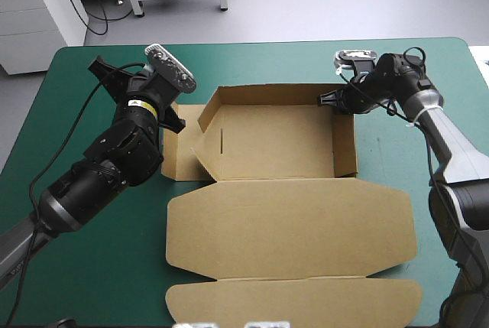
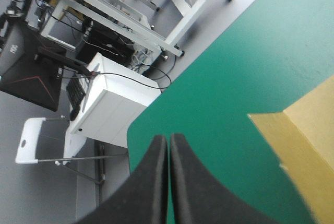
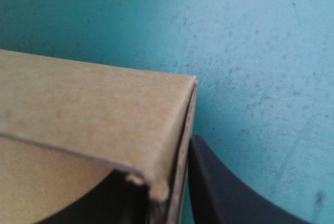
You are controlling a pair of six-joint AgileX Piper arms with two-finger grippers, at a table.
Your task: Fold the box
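High view: the box (image 1: pixel 275 144) lies at the middle of the surface (image 1: pixel 84 83), on its teal-green cover. The far half of the box forms an open tray. The far wall and the right wall stand upright. The left wall (image 1: pixel 208 123) is folded down outward, and a side flap (image 1: pixel 180 156) lies flat on the cover outside it. The lid (image 1: pixel 290 225) lies flat, running from the tray toward the near edge of the surface.

The right gripper (image 1: pixel 330 100) is at the far right corner of the tray. Right wrist view: the wall edge at that corner sits between the black fingers (image 3: pixel 224 192), one outside the wall and one inside, loose around the board.

The left gripper (image 1: pixel 174 118) is just beside the left side of the box, by the side flap. Left wrist view: its fingertips (image 2: pixel 151 182) are pressed together into one point with nothing between them, over bare cover, with a brown edge of the box near them.
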